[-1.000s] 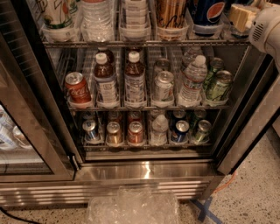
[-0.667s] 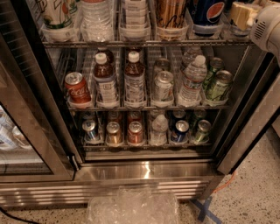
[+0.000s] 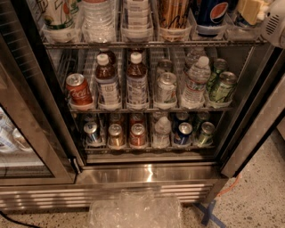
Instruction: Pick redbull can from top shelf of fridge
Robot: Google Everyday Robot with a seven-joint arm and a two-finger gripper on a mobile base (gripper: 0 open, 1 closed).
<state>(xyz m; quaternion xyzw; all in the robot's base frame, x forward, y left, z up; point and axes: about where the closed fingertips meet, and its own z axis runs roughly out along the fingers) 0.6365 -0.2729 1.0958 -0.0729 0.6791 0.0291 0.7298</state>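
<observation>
The fridge [image 3: 147, 173] stands open in front of me, its chrome wire racks full of drinks. The top shelf [image 3: 147, 43] runs along the upper edge of the view and carries clear lane trays. They hold a green-and-white can [image 3: 58, 13], two clear bottles, a brown striped can [image 3: 173, 12] and a dark-blue Pepsi can [image 3: 211, 12]. My gripper [image 3: 251, 11], a beige piece on a white arm [image 3: 275, 24], is at the top right, level with this shelf and just right of the Pepsi can. The redbull can does not show; the lane behind the gripper is hidden.
The middle rack holds a Coca-Cola can [image 3: 79, 89], two brown bottles, a silver can, a water bottle and green cans. The lowest rack holds several short cans. The glass door [image 3: 26, 133] at left is shut. Crumpled clear plastic [image 3: 133, 209] lies on the floor in front.
The gripper has edged slightly to the right at the top shelf. Nothing else has moved.
</observation>
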